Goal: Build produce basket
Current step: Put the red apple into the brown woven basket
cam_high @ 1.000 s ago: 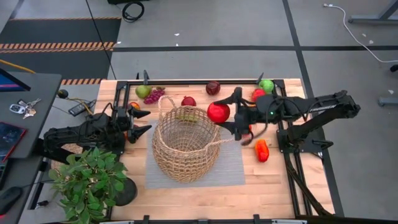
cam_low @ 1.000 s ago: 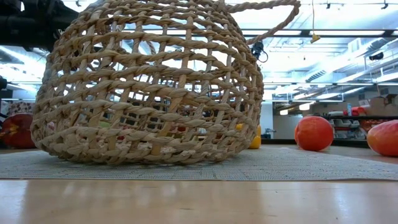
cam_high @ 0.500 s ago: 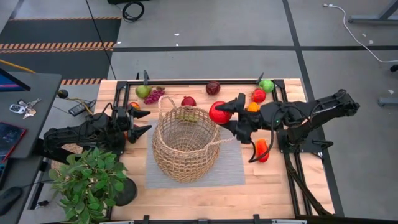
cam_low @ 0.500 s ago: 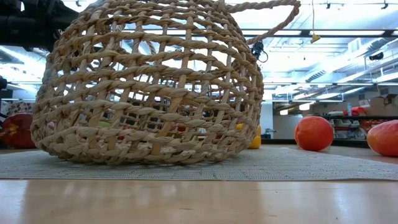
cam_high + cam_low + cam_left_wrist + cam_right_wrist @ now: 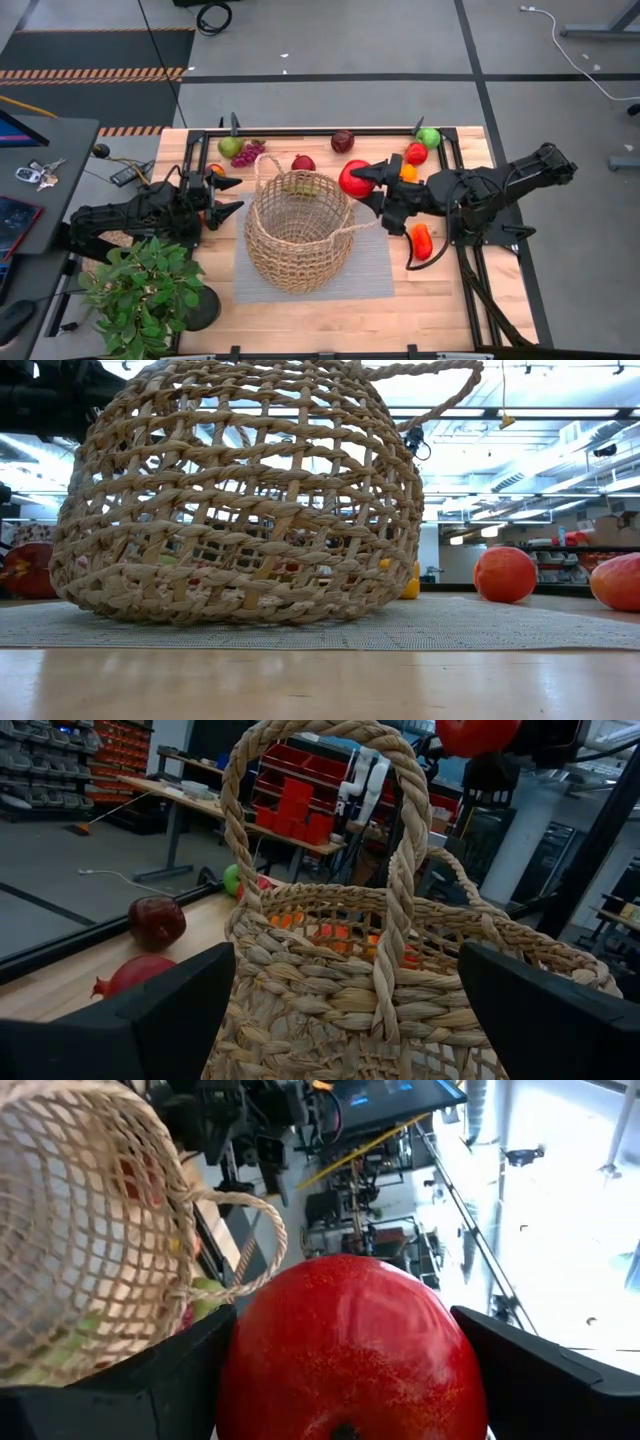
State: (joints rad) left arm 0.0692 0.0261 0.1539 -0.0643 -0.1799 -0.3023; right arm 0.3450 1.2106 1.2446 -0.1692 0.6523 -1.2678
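The tan wicker basket (image 5: 298, 232) stands on a grey mat (image 5: 370, 270) at mid-table, with a greenish piece (image 5: 298, 184) inside. My right gripper (image 5: 360, 186) is shut on a big round red fruit (image 5: 351, 178), just beyond the basket's far right rim. My left gripper (image 5: 226, 197) is open and empty at the basket's left side, its fingers on either side of the loop handle (image 5: 392, 870). Loose produce lies along the far edge: green pear (image 5: 230, 147), purple grapes (image 5: 247, 154), pomegranate (image 5: 303, 162) and a maroon fruit (image 5: 343, 140). My right gripper pinches the red fruit's two opposite sides (image 5: 250, 1360) between its two fingers (image 5: 150, 1390). The fingers come about level from the table's right side. The fruit is lifted clear of the table, well above the basket's rim.
A green apple (image 5: 429, 137), a red fruit (image 5: 416, 153), an orange fruit (image 5: 407, 172) and a red-orange pepper (image 5: 421, 240) lie under and beside my right arm. A leafy potted plant (image 5: 140, 290) stands at the near left corner.
My right arm has drawn its wrist a little toward the table's right and near edges and turned, which uncovers the orange fruit. The red fruit has stayed in the hold, nearly in place beside the basket's rim.
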